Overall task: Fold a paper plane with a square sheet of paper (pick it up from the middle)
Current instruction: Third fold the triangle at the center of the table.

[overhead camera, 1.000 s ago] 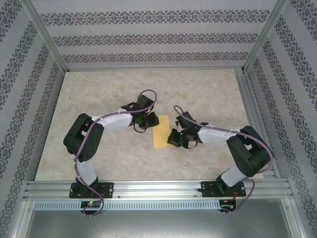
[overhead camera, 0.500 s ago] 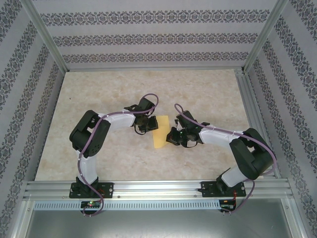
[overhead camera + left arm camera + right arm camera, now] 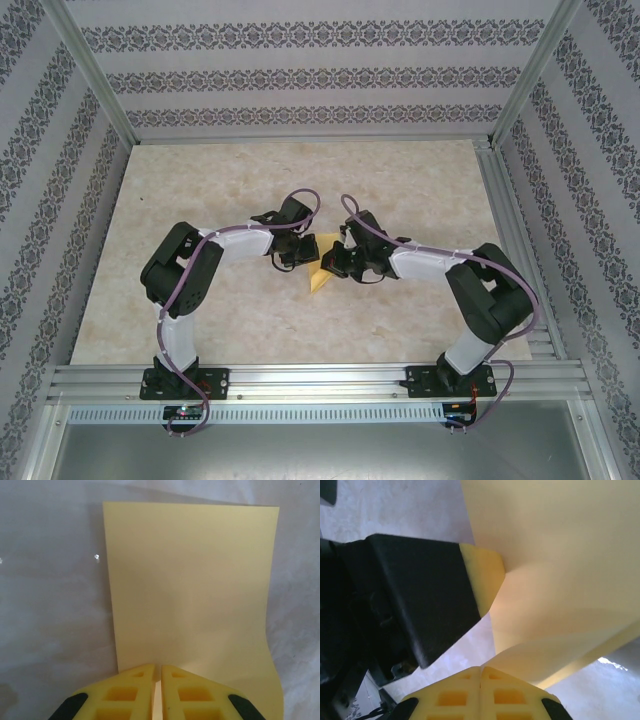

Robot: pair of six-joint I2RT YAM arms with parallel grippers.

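The right gripper (image 3: 480, 670), clamped on the square sheet of paper (image 3: 319, 279), has swung left, curling it toward the left gripper (image 3: 160, 669), which pinches its other edge mid-table, so 1 fold is starting.

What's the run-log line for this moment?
step: folding | yellow sheet: curled up, mid-table | left pincer: shut on yellow sheet edge | right pincer: shut on yellow sheet

The right tool (image 3: 336, 262) is brought leftward, close to the left tool (image 3: 298, 250). The paper (image 3: 320, 279), a flat rectangle on the bench (image 3: 200, 200) before, is bowed up between them, a triangle being seen from above. The left tool's jaws are narrowed onto it.
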